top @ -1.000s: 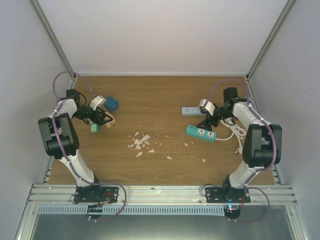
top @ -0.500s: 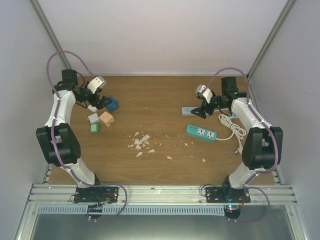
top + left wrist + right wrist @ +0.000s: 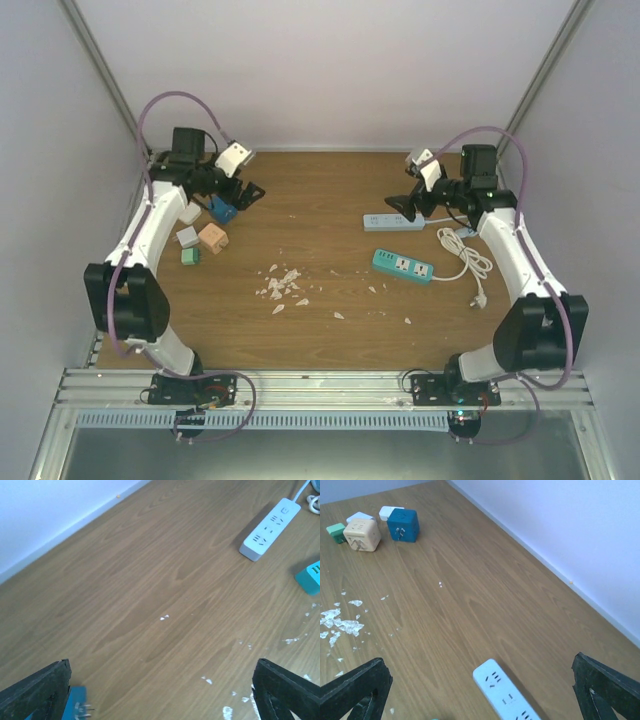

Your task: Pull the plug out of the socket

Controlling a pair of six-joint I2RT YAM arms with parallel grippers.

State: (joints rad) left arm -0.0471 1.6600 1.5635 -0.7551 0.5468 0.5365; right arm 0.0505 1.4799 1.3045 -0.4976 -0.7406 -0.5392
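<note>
Spread wide and empty: right gripper [image 3: 402, 207] high above white power strip [image 3: 393, 222]; left gripper [image 3: 250, 194], likewise agape, well above the level of blue plug cube [image 3: 222, 209].

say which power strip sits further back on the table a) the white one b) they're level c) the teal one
a, in the top view the white power strip lies further back on the table than the teal power strip.

site: robot lab cell | walls [image 3: 320, 70]: plain white panels, 9 to 3 o'clock | posts [image 3: 105, 75]: aluminium | surface [image 3: 320, 190]: wood | rail [image 3: 320, 385]: 6 o'clock, two arms [image 3: 150, 225] bolted on
</note>
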